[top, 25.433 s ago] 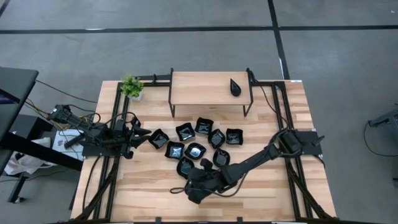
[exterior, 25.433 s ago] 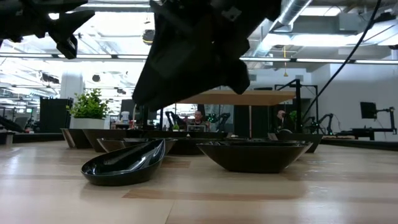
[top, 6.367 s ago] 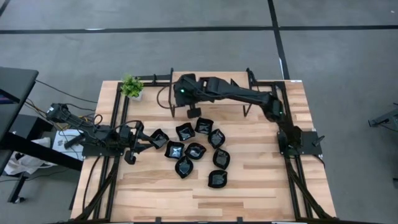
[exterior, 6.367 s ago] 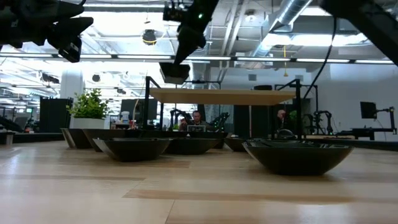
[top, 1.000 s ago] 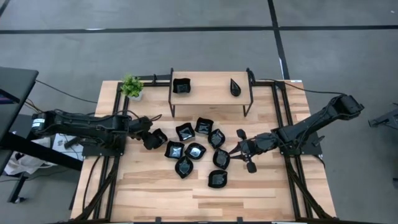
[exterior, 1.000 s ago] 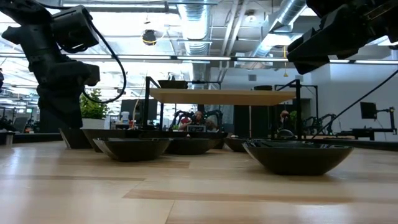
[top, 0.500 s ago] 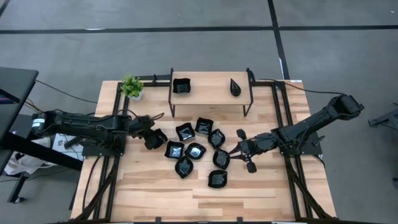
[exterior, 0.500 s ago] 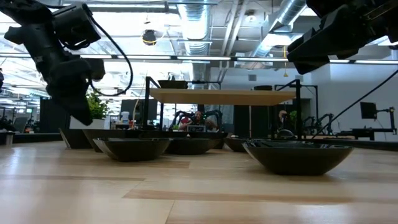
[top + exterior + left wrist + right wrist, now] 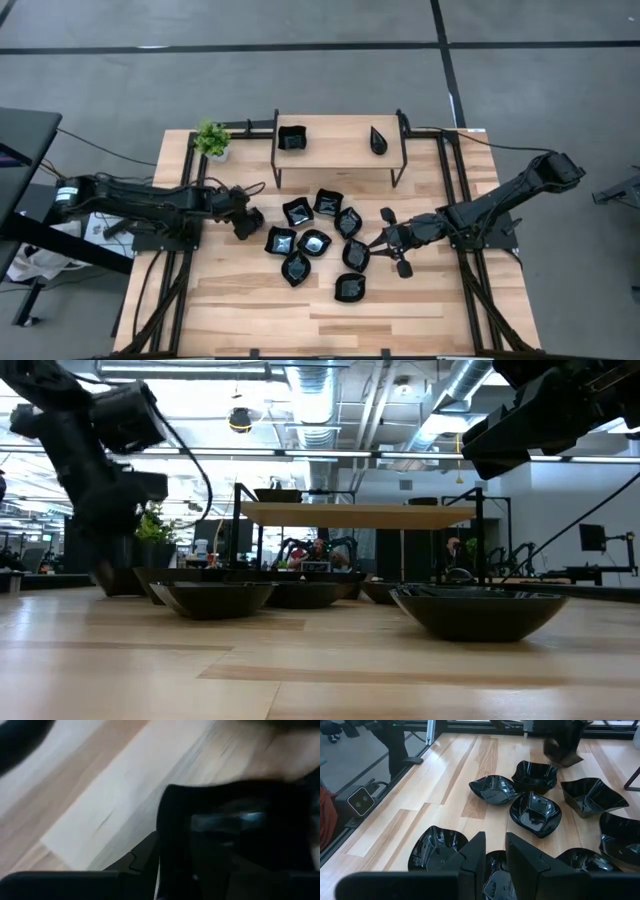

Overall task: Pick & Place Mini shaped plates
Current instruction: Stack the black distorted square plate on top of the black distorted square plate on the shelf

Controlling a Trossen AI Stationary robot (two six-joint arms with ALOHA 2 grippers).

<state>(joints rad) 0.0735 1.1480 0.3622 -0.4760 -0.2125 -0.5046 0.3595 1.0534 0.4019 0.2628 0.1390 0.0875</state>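
From above, the left gripper (image 9: 246, 219) sits over the nine-o'clock dish (image 9: 256, 222) of the mini shaped plates (image 9: 313, 242) mid-counter (image 9: 420, 310); two plates already sit on the shelf (image 9: 335, 145) at twelve o'clock. The left wrist view shows a black dish (image 9: 235, 827) close against the fingers, apparently pinched, so the pick seems in hand and a lift to the shelf comes next. In the right wrist view the right gripper (image 9: 495, 857) waits at three o'clock, fingers narrowly parted and empty.

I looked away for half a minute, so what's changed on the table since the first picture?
The right gripper, earlier low over the front plates, has put a square plate on the shelf and pulled back to the cluster's right side, open. The left gripper came down to the leftmost plate. The teardrop plate and plant stayed put.
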